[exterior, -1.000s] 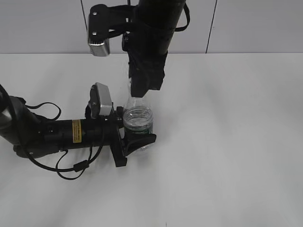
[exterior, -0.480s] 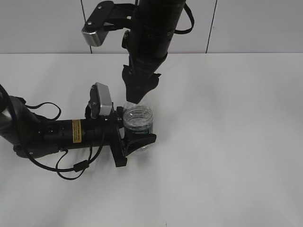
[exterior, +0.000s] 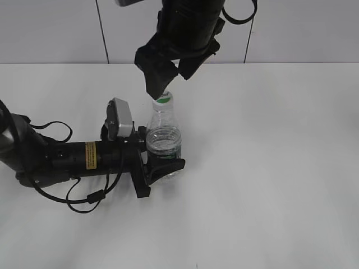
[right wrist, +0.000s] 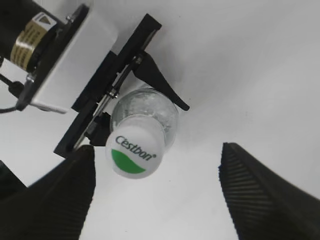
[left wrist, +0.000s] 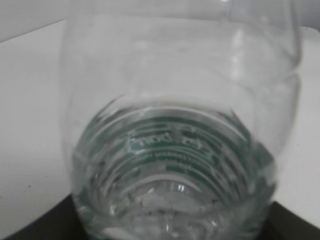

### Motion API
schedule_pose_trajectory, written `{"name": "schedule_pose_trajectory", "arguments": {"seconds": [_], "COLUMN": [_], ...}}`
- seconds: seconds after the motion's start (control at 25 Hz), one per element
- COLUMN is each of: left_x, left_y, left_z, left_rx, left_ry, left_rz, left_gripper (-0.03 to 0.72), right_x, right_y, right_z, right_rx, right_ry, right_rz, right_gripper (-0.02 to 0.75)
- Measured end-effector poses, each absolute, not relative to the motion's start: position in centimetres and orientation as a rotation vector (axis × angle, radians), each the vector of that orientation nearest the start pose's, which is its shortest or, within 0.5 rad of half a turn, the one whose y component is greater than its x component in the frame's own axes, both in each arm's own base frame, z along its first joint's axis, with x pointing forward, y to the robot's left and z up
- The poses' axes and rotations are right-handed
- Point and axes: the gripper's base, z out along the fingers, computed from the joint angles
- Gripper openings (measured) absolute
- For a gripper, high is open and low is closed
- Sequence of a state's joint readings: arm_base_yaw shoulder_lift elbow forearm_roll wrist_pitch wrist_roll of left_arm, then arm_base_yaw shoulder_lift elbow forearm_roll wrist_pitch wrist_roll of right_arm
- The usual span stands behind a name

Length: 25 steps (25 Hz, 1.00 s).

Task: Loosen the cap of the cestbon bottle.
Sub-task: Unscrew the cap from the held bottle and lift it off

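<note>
The clear cestbon bottle [exterior: 164, 140] stands upright on the white table, its dark green label low on its body. It fills the left wrist view [left wrist: 180, 130]. My left gripper [exterior: 161, 166] is shut on the bottle's lower body from the left. The white and green cap [exterior: 163, 98] sits on the bottle's neck; it shows from above in the right wrist view [right wrist: 134, 153]. My right gripper [exterior: 168, 75] is open and empty just above the cap. In the right wrist view its jaws [right wrist: 157, 192] stand wide apart, with the cap near the left finger and not touching it.
The white table [exterior: 269, 168] spreads around the bottle. A white panelled wall [exterior: 303, 28] runs along the back. The left arm [exterior: 61, 159] with its cables lies low on the table at the left. The right arm [exterior: 188, 22] hangs down from above the bottle.
My right gripper was shut around the cap one second ago; it has since opened, let go and risen, so the cap now shows. The left gripper and bottle have not moved.
</note>
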<state>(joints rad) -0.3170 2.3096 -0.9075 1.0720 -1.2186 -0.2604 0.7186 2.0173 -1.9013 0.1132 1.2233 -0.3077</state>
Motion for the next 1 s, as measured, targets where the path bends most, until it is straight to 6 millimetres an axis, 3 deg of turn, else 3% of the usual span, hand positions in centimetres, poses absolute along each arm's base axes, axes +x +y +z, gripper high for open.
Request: {"name": "schedule_pose_trajectory", "arguments": {"seconds": [0.36,0.68,1.0], "left_x": [31.0,31.0,31.0], "left_y": [-18.1,-18.1,-18.1], "left_z": [4.9,4.9,4.9], "left_rx": [1.145,1.146,1.147], "left_ry": [1.516,1.516,1.516], "left_rz": [-0.952,-0.952,-0.953], "left_gripper": [0.412,0.412,0.412], "right_x": [31.6,31.4,32.1], "right_y": [29.3,29.5,30.1], "right_z": [30.6,30.5,28.2], "right_rx": [-1.034,-0.993,-0.998], "right_ry": [2.637,2.661,2.716], "right_rz": [0.359,0.392,0.372], "right_gripper": [0.585,0.586,0.586]}}
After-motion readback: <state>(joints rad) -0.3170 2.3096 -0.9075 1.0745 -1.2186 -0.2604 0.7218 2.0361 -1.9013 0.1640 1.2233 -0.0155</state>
